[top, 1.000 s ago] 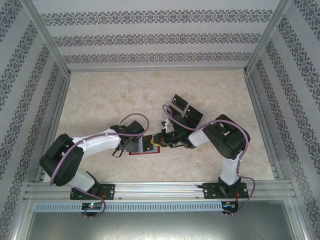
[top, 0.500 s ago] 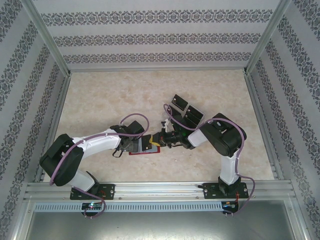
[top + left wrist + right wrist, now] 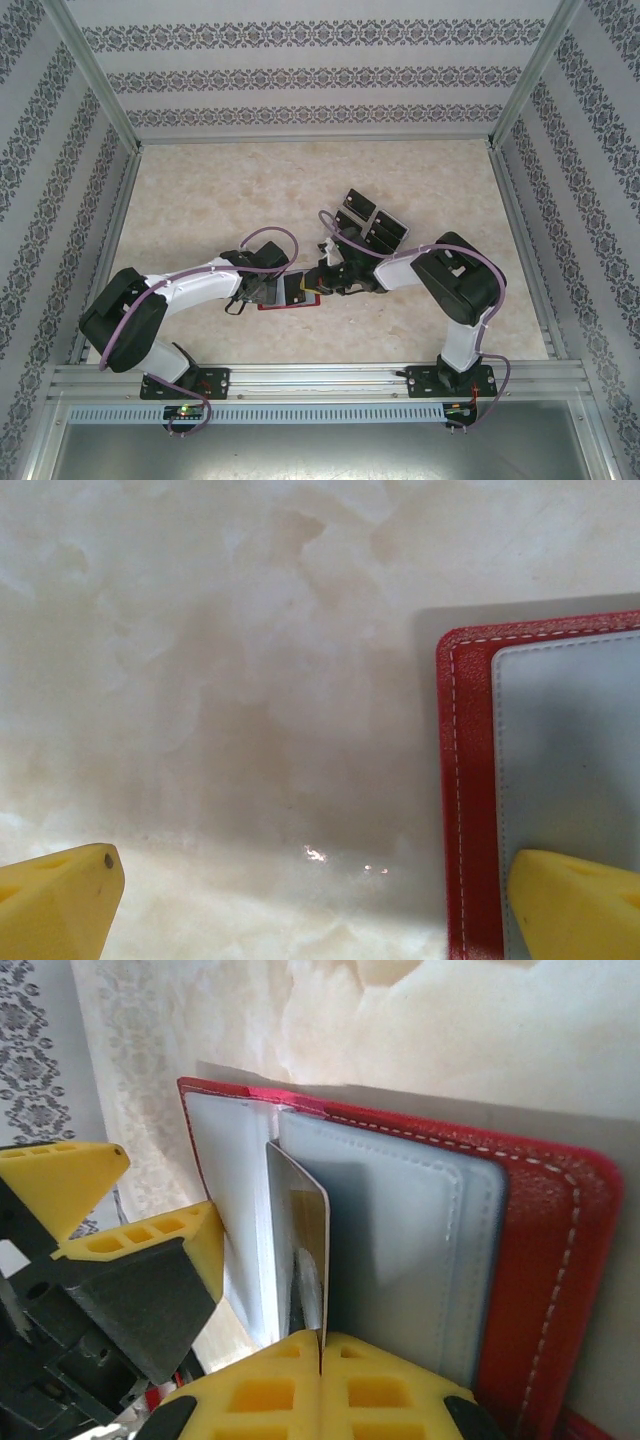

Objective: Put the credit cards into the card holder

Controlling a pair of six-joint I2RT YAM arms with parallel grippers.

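Task is judged to be at an early stage: one insertion is in hand, not completed. The card holder (image 3: pixel 283 306) is seen lying open on the table (image 3: pixel 200 200), toward the near edge, btw. the two grippers.

In the right wrist view the right gripper (image 3: pixel 320 1345) is clamped on a credit card (image 3: pixel 300 1225), w/ both pads pressed together on its lower edge. The card is stood on edge at the holder's fold, its far end set btw. the greyish pocket sleeves (image 3: pixel 400 1250). Whether it is already inside a pocket or only laid against a sleeve can't be told. No other card is made out in the sleeves, tho much of the inside is hidden.

The left gripper (image 3: pixel 320 905) is spread wide and nothing is gripped by it. One fingertip (image 3: pixel 575 905) is placed over the grey sleeve near the holder's corner, apparently to pin it flat; the other is seen over bare table.

The rest of the credit cards (image 3: pixel 372 222) are seen from above as a cluster of black rectangles beyond the right gripper, apart from the holder. Their exact no. can't be counted.

Left to do, as judged: the card in hand is to be pushed fully home and released, then each remaining card is to be fetched and slotted likewise. Most of the job is thus reckoned outstanding.
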